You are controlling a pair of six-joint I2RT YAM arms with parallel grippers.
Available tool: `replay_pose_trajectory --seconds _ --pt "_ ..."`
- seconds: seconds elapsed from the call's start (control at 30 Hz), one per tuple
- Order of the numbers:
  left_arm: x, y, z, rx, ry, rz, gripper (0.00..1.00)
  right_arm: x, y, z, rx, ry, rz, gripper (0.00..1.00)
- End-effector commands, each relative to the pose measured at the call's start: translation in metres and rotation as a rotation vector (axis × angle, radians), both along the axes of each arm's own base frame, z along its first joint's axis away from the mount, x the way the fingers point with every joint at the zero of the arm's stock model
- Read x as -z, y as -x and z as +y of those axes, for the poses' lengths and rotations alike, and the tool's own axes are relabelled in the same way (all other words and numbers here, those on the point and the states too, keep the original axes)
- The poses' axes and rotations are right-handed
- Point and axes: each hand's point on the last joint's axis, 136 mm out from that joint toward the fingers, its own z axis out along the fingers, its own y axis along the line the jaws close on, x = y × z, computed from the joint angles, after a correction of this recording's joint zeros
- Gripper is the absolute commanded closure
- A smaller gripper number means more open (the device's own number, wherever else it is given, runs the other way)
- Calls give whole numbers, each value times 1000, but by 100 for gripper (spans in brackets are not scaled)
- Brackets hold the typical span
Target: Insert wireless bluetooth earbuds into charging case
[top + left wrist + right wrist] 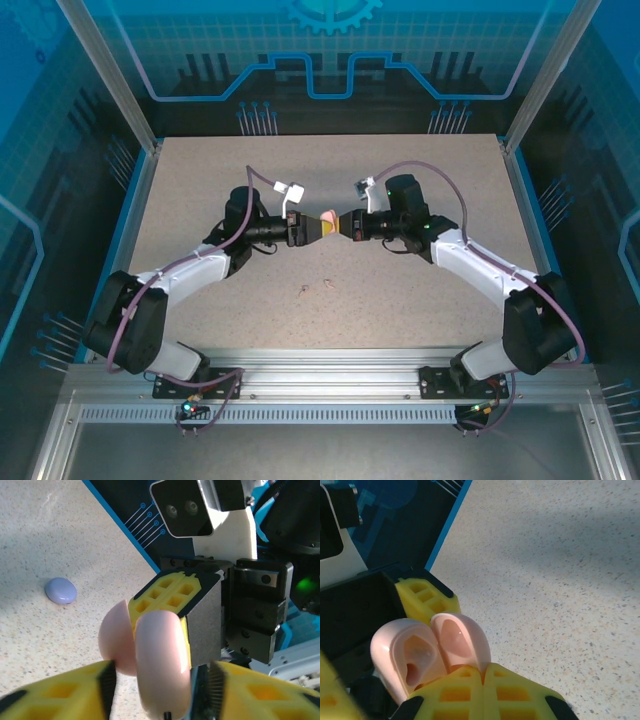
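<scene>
A pale pink charging case hangs open above the middle of the table, between my two grippers. My right gripper is shut on the edge of its smooth hollow lid. The base half shows empty wells. In the left wrist view my left gripper stands open around the case, with a gap at its right finger. The right gripper's yellow finger reaches in from behind. Two tiny pale pink earbuds lie on the table in front of the grippers.
A lavender round case lies shut on the speckled table, left of the held case in the left wrist view. Blue-edged walls and metal posts bound the table.
</scene>
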Motion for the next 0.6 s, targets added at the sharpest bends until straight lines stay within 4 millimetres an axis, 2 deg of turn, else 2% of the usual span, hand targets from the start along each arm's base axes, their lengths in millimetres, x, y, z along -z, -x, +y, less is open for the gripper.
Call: replay_pose_trajectory --seconds 0.0,0.37,0.57 --pt "-10 -6 -2 -21 -23 -58 33 -10 -7 -8 33 90 -44 100" --pt "-19 -6 12 -16 -136 -110 3 -6 -27 -49 76 395 -139 100" --pt "-23 -9 16 45 -190 -100 1 -4 -39 -63 57 518 -222 100"
